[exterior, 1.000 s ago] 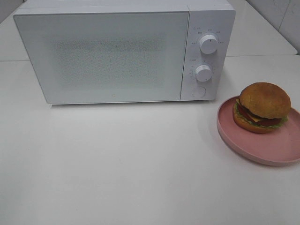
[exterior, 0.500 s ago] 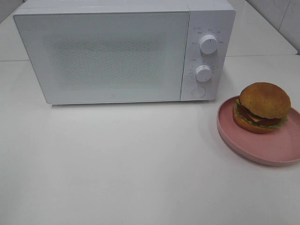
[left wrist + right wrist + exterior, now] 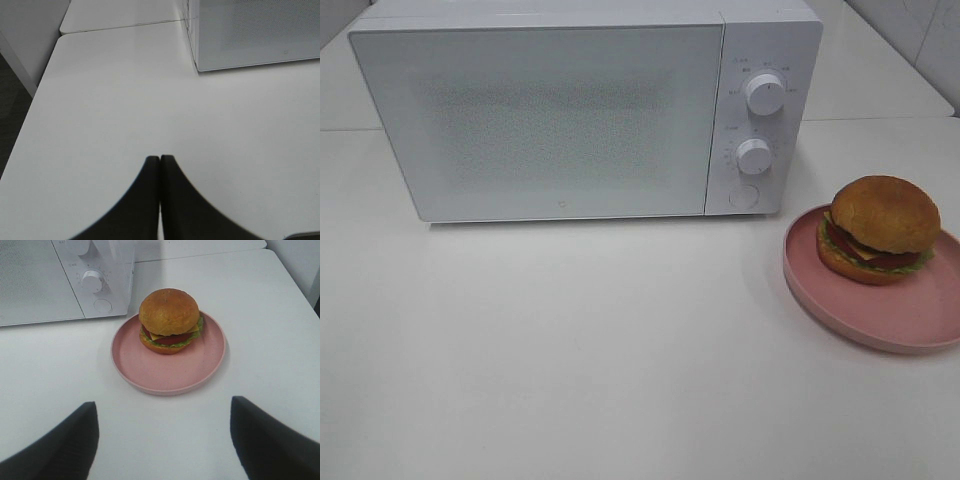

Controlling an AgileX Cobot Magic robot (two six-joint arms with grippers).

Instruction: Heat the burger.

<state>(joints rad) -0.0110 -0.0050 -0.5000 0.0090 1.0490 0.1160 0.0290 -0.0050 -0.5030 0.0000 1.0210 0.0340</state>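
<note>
The burger [image 3: 880,229] sits on a round pink plate [image 3: 910,318] at the right of the table, just right of the white microwave [image 3: 570,110], whose door is shut. In the right wrist view the burger [image 3: 169,319] rests on the plate [image 3: 165,371], well ahead of my right gripper [image 3: 164,432], which is open and empty, its dark fingers [image 3: 65,440] spread wide apart. My left gripper [image 3: 160,165] is shut with nothing in it, over bare table near the microwave's left corner [image 3: 200,65]. Neither arm shows in the high view.
The microwave has two knobs [image 3: 764,92] and a round button [image 3: 744,196] on its right panel. The table's left edge [image 3: 30,105] drops off beside the left gripper. A tiled wall stands at the back right.
</note>
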